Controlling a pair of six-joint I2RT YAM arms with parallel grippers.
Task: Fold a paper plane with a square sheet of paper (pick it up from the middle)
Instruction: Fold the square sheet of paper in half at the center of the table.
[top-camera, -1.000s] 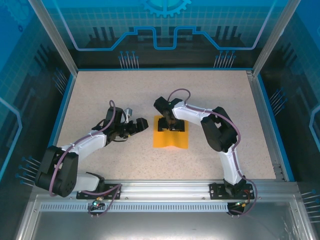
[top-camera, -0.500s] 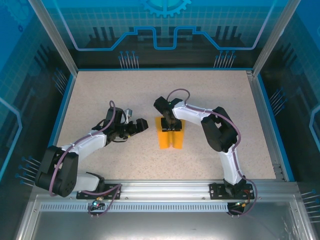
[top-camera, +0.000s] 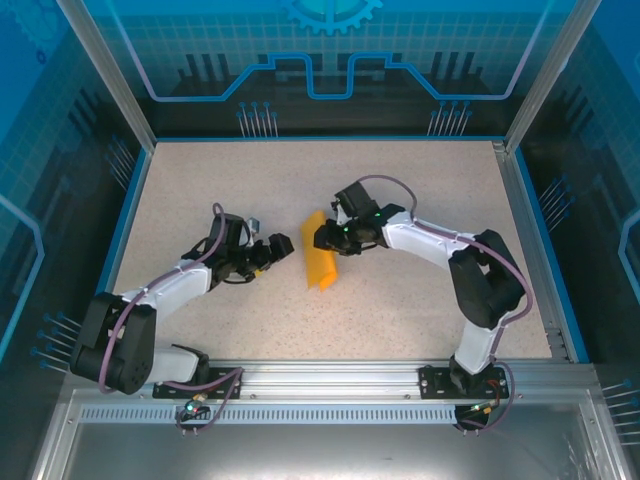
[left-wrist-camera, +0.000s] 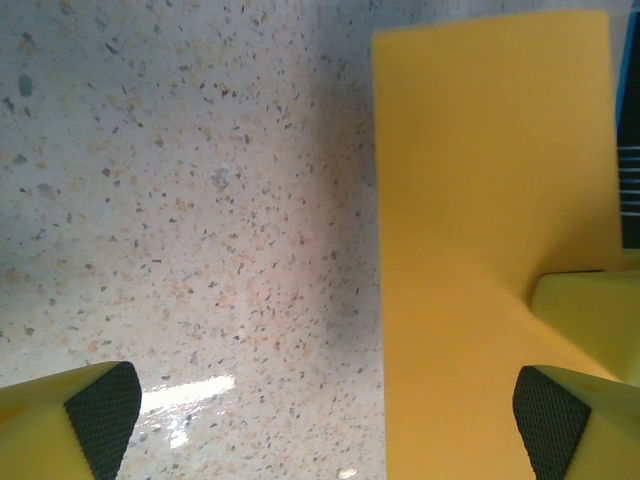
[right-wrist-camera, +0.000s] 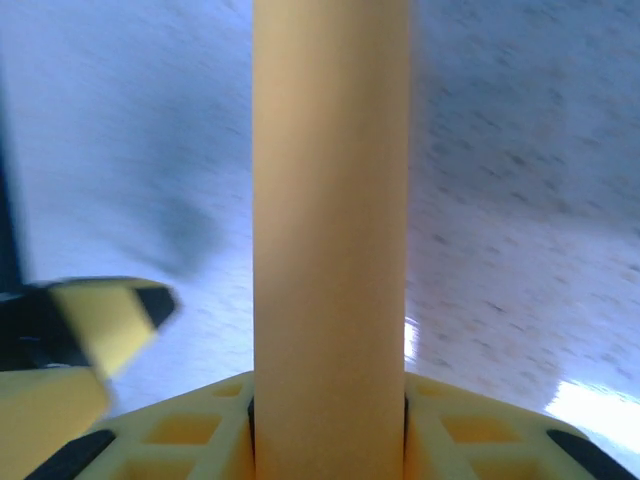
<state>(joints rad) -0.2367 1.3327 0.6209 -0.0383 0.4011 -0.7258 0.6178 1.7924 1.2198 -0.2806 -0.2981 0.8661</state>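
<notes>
Top external: square sheet of paper (top-camera: 318, 262) bowed into a narrow strip at mid-tabletop (top-camera: 200, 180), pinched mid-sheet by right claw (top-camera: 326, 237); left claw (top-camera: 280, 245) spread wide just beside it.
Left wrist: flat yellow face ahead, toward the right-hand pad (left-wrist-camera: 550, 430); jaws agape.
Right wrist: sheet clamped between the fingers, curled into a column.
Judgement for the lift: pinch centred; raise slowly, halves even; avoid off-axis creasing.

I log 1 speckled beige table (top-camera: 200, 180), blue-edged; blue-lit patterned walls (top-camera: 330, 70) far, left, right; aluminium rail (top-camera: 330, 378) near.
</notes>
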